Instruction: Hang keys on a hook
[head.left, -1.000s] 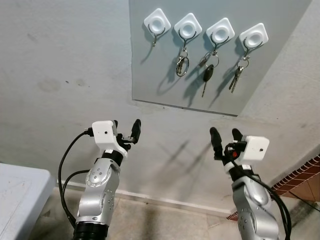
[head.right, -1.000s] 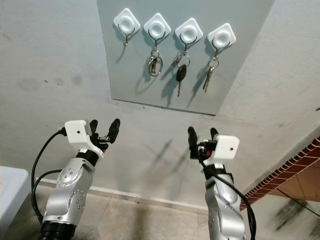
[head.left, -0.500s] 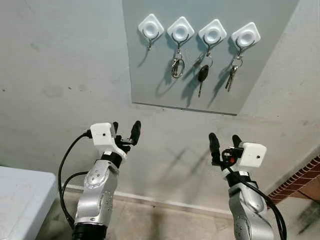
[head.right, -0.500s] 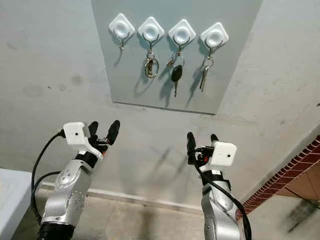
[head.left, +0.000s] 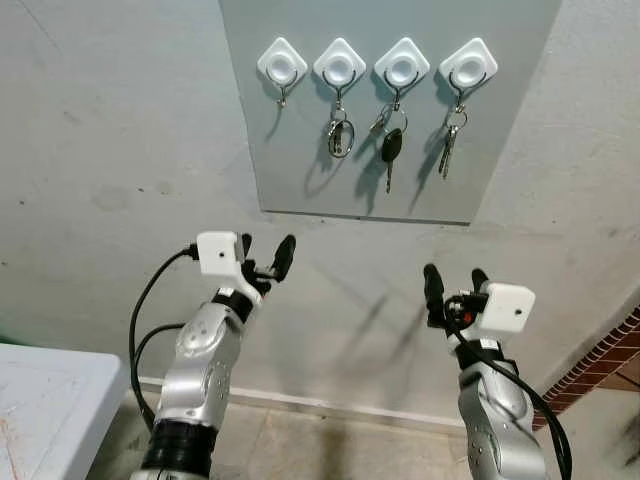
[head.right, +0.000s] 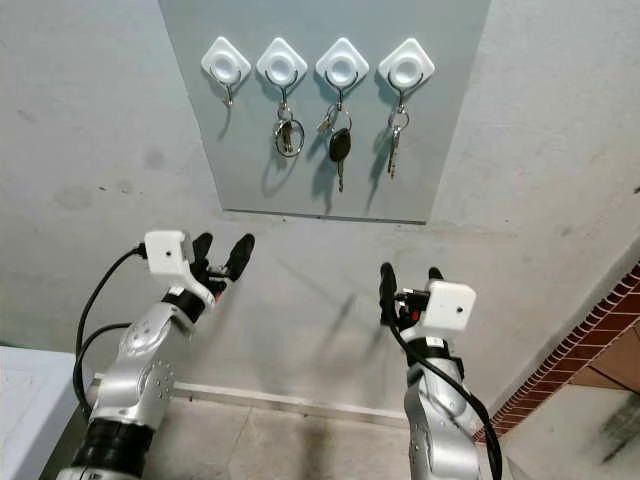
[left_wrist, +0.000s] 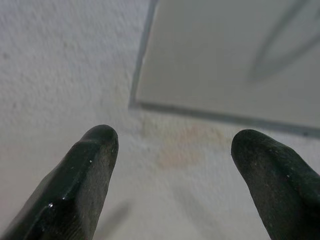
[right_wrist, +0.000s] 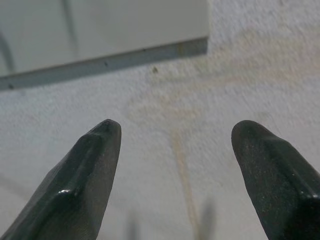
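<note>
A grey panel on the wall carries a row of white diamond hooks. The leftmost hook is bare. The one beside it holds a key ring, the third a black car key, the rightmost silver keys. Both arms are raised below the panel. My left gripper is open and holds nothing, under the panel's lower left corner. My right gripper is open too, nothing between its fingers, below the panel's lower edge.
The bare plaster wall stands close in front. A white surface lies at the lower left. A pale baseboard runs along the floor, and red brick paving shows at the lower right.
The whole picture has shifted, so the panel sits further left and the hooks look level. Both grippers stay open with nothing in them, still raised below the panel.
</note>
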